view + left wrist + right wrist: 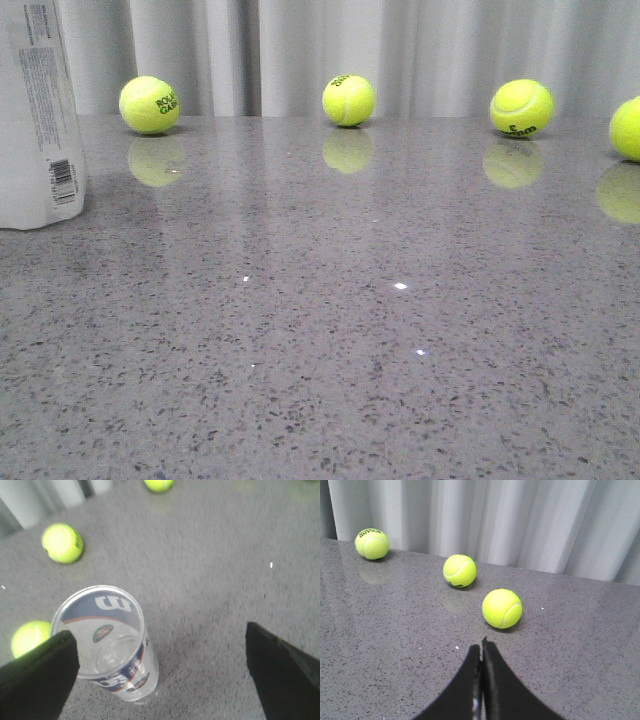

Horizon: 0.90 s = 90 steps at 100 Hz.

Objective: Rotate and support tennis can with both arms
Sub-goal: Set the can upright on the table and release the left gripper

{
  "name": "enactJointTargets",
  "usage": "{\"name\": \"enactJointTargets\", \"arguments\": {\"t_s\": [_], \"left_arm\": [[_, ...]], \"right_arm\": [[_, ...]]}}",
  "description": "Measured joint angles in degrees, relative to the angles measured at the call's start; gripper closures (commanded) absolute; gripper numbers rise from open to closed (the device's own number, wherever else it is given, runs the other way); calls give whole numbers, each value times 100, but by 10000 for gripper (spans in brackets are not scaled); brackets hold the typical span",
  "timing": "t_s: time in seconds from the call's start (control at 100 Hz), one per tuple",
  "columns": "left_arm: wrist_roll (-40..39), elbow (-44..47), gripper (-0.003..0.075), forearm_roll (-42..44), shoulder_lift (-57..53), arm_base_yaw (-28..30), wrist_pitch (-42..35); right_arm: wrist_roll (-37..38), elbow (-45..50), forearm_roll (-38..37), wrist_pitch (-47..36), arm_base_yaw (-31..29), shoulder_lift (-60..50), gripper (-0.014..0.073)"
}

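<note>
Tennis can [38,115]: stands upright on the grey speckled table [330,330] at the far left edge of the front view; long axis vertical, base on the tabletop, upper part cut off by the frame.
Can label, front view: small print and a barcode face the camera.
Can, left wrist view [107,642]: seen from above down its length; open silver rim uppermost, navy-and-white Wilson label visible through the clear wall, no balls visible inside.
Left gripper [160,675]: fingers wide apart, pointing down at the table; one finger [37,677] sits just beside the can's rim and overlaps it in the picture, contact cannot be told; the other finger [282,672] is well apart from the can, bare table between.
Right gripper [481,680]: fingers pressed together with nothing between them, held well above bare table and pointing toward the curtain [520,520].
Tennis balls, front view: four in a row along the table's far edge, by the curtain; leftmost [149,105] near the can, then [349,100], [521,108], and one cut by the right edge [628,128].
Tennis balls, right wrist view: three ahead of the closed fingers; nearest [502,608] just beyond the tips, not touching.
Tennis balls, left wrist view: one [30,637] close beside the can, partly behind the near finger; another [62,542] farther off.
</note>
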Motion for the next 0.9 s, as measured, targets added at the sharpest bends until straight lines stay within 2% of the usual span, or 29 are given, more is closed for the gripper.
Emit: {"name": "enactJointTargets", "arguments": {"t_s": [0.18,0.51,0.77,0.85,0.9], "left_arm": [[-270,1150,83,-23,-1155,0,-1046],[-506,4177,83,-196,-3456,0,-3292],[-506,5930,87,-237,-4297,0,-4921],[-506,6148,139,-258,-4320,0,-5301],[-506,6224,217,-258,-4320,0,-5470]], "right_arm": [[0,0,0,0,0,0,660],[0,0,0,0,0,0,660],[0,0,0,0,0,0,660],[0,0,0,0,0,0,660],[0,0,0,0,0,0,660]]}}
